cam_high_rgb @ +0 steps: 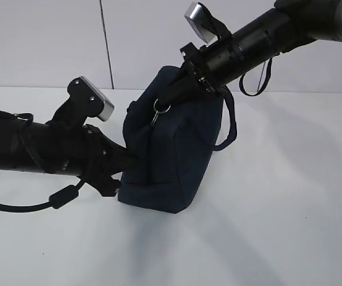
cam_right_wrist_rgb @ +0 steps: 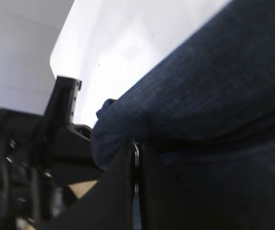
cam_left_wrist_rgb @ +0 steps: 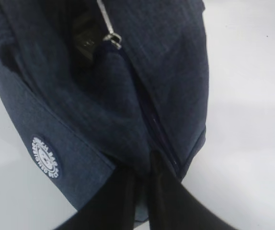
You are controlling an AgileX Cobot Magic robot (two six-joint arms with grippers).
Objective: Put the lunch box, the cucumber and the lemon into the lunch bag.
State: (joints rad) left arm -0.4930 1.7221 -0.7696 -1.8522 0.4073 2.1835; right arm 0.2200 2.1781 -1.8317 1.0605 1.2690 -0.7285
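The dark navy lunch bag (cam_high_rgb: pixel 171 155) stands on the white table, tipped a little to the right. My right gripper (cam_high_rgb: pixel 170 98) reaches down onto its top and is shut on the metal ring pull (cam_high_rgb: pixel 161 108) of the zipper; a sliver of metal (cam_right_wrist_rgb: pixel 136 151) shows between the closed fingers (cam_right_wrist_rgb: pixel 118 191). My left gripper (cam_high_rgb: pixel 126 159) is shut on the bag's fabric (cam_left_wrist_rgb: pixel 166 72) at the lower left end of the zipper line, the fingers (cam_left_wrist_rgb: pixel 128 191) pinching a fold. The round white logo (cam_left_wrist_rgb: pixel 45 156) shows beside them. The lunch box, cucumber and lemon are not in view.
One loop handle (cam_high_rgb: pixel 232 122) hangs down the bag's right side. A black cable (cam_high_rgb: pixel 16 205) trails from the left arm over the table (cam_high_rgb: pixel 278 208). The left arm (cam_right_wrist_rgb: pixel 32 158) shows close to the bag in the right wrist view. A white wall stands behind.
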